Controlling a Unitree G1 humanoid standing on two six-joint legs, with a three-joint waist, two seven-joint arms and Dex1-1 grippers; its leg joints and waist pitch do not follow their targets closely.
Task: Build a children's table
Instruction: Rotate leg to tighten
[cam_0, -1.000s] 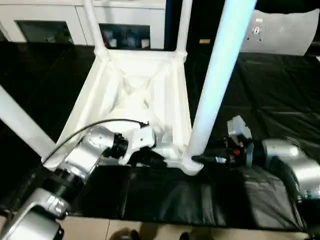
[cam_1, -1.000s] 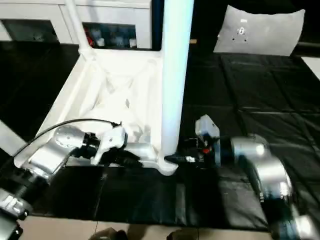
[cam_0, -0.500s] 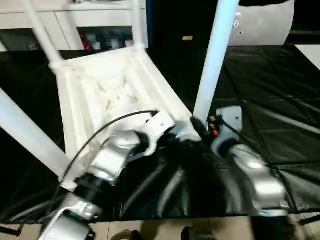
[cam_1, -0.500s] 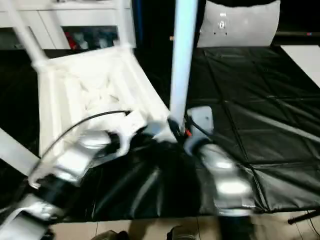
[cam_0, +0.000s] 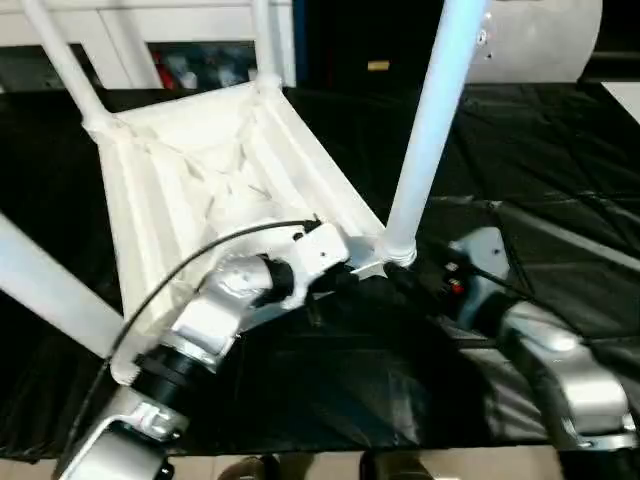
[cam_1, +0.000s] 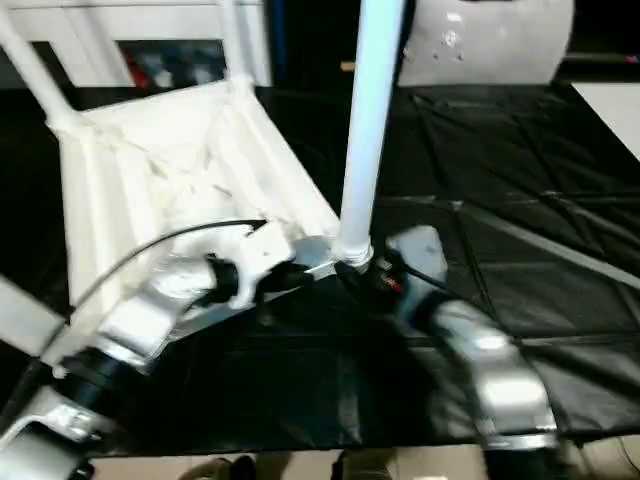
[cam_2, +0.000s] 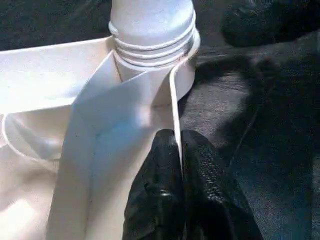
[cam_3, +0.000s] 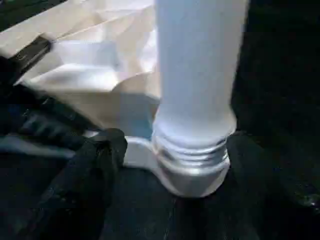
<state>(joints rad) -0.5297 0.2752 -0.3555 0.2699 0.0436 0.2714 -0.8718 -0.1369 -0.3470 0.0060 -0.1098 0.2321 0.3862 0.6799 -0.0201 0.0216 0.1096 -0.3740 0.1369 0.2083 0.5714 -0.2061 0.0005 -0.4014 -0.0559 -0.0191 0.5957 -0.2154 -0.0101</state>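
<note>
While lying underside-up on the black padded table (cam_0: 560, 150), shows its X-shaped ribs to the head views: white table top (cam_0: 200, 170), set askew, one corner pointing toward the robot. Standing up from the corner sockets, four white legs: near leg (cam_0: 430, 120) at that closest corner, two far legs (cam_0: 60, 60) (cam_0: 262, 40) at the back corners, fourth leg (cam_0: 40, 280) slanting off at the robot's left.

Left end effector (cam_2: 177, 137): pressed together, pinching the thin upright rim of the table top just beside the near corner socket (cam_2: 186, 70), one black finger (cam_2: 160, 175) inside the rim, the other outside. Black cable (cam_0: 200, 250) arching over the silver left forearm.

Right end effector (cam_0: 415, 272): low on the padded table, just beside the same socket on its right side, close to the foot of the near leg. Fingers partly spread and opening. No hold on the leg to be made out.

In the right wrist view, near leg upright in the socket, a few rings of thread (cam_3: 191, 152) showing above the socket's lip.

Behind the padded table, white cabinets (cam_0: 150, 30) at the back left and a pale grey panel (cam_0: 540, 40) at the back right.
</note>
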